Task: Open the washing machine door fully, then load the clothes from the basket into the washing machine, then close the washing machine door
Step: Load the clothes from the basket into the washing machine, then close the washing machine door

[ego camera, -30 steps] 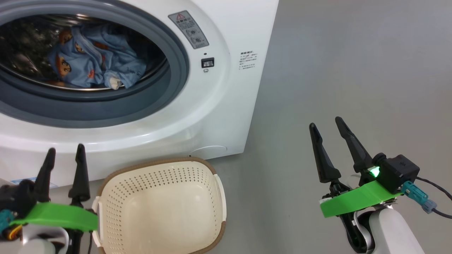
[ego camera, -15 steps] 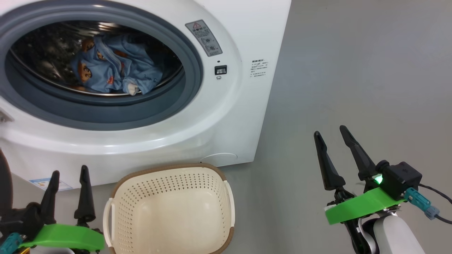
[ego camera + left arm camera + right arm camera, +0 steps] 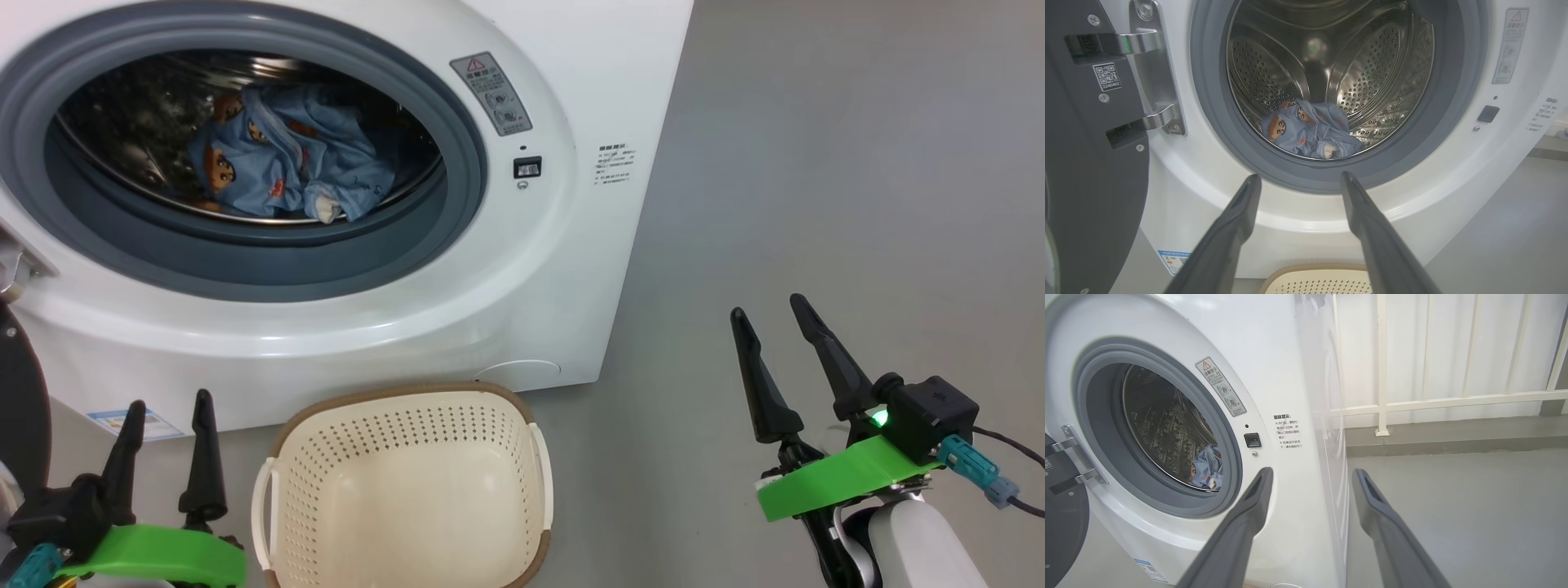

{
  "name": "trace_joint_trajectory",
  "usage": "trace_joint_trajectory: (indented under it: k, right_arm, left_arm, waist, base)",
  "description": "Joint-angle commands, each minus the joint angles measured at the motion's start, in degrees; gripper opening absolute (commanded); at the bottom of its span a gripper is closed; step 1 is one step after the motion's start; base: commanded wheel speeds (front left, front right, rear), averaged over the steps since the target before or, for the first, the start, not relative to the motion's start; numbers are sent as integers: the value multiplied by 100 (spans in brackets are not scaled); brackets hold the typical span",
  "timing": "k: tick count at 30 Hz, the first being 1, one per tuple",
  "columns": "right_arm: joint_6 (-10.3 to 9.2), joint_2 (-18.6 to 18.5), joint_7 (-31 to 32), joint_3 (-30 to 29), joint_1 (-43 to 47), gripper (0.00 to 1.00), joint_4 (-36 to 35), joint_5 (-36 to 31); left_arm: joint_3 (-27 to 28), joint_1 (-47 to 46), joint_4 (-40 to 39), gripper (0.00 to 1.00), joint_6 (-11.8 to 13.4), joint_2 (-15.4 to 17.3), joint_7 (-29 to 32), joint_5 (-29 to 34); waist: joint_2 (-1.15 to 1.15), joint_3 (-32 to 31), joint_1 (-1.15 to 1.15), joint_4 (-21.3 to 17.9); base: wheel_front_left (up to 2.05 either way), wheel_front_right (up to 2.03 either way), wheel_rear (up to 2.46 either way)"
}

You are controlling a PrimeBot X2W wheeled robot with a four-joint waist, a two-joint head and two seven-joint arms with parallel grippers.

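1. Your left gripper (image 3: 170, 400) hangs low in front of the washing machine (image 3: 522, 310), just left of the basket (image 3: 400, 390). Its two fingers stand spread apart and hold nothing.
2. Your right gripper (image 3: 767, 305) hovers over the grey floor (image 3: 816, 163), to the right of the machine and well apart from the basket. Its fingers are likewise spread and empty.
3. The washing machine door (image 3: 1086, 183) stands swung open on its metal hinge (image 3: 1155, 73) at the machine's left side.
4. The clothes (image 3: 286, 163) lie in one bundle at the bottom of the steel drum (image 3: 1372, 73), behind the grey gasket (image 3: 269, 261).
5. The basket sits upright on the floor directly before the machine, its perforated inside bare.
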Motion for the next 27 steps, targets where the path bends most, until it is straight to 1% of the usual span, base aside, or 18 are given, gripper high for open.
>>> trace_joint_trajectory:
  k: [1,11,27]
  right_arm:
    - [9,-8,-27,141,11,100,-112,-3]
    - [9,-34,-27,179,10,100,-91,21]
    - [9,-61,-27,207,43,100,-78,57]
  left_arm:
    - [253,-40,-86,100,-25,94,-36,107]
    - [365,-53,-63,100,-66,-18,-36,245]
    - [413,-10,-74,100,-99,-106,-36,261]
  waist:
    - [0,-22,0,0]
    - [0,-70,0,-2]
    - [0,-168,0,5]
  base:
    - [0,0,0]
    - [0,0,0]
    - [0,0,0]
